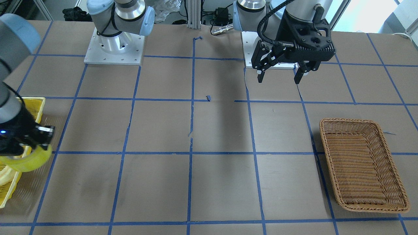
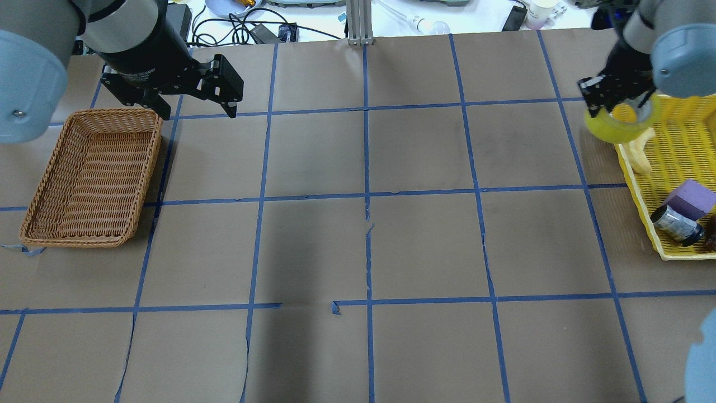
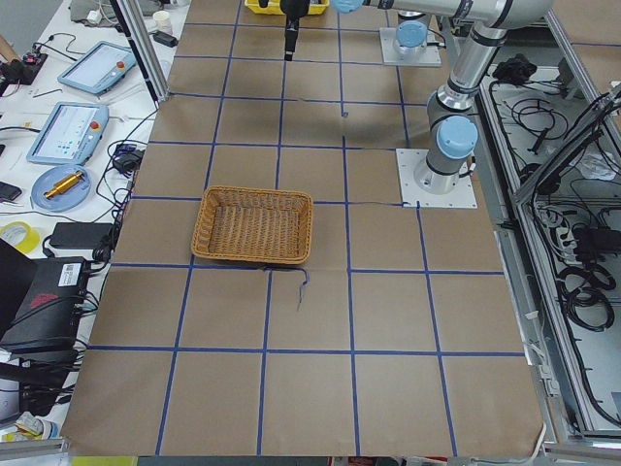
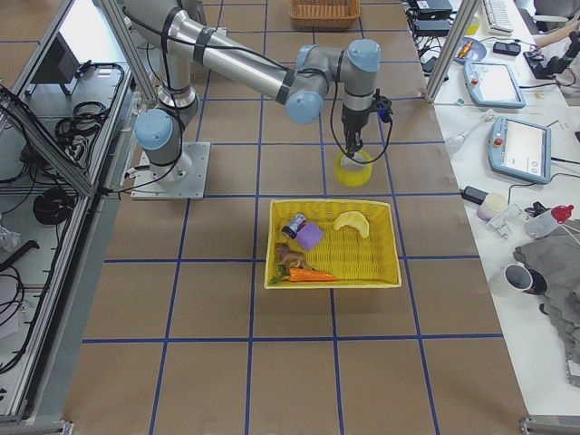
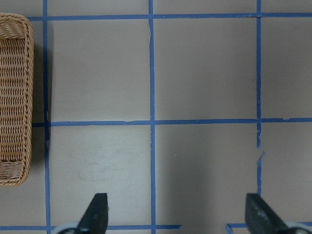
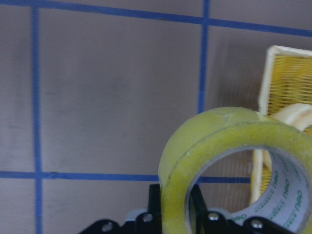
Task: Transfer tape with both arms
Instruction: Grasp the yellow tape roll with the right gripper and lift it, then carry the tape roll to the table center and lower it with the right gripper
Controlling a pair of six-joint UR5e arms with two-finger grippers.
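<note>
The tape (image 2: pixel 612 127) is a wide yellow roll with a pale core. My right gripper (image 2: pixel 618 106) is shut on the roll's wall, one finger inside the ring and one outside, as the right wrist view (image 6: pixel 229 161) shows. It holds the roll above the table, just beside the corner of the yellow basket (image 2: pixel 637 173). The front-facing view shows the roll (image 1: pixel 31 160) at its left edge. My left gripper (image 2: pixel 197 112) is open and empty, hanging above the table next to the wicker basket (image 2: pixel 89 173), with both fingertips (image 5: pixel 97 214) apart in the left wrist view.
The yellow basket holds a pale banana-like thing (image 2: pixel 640 151), a purple block (image 2: pixel 693 198) and a black-and-silver cylinder (image 2: pixel 677 224). The wicker basket (image 1: pixel 359 163) is empty. Brown paper with blue tape lines covers the table between the baskets.
</note>
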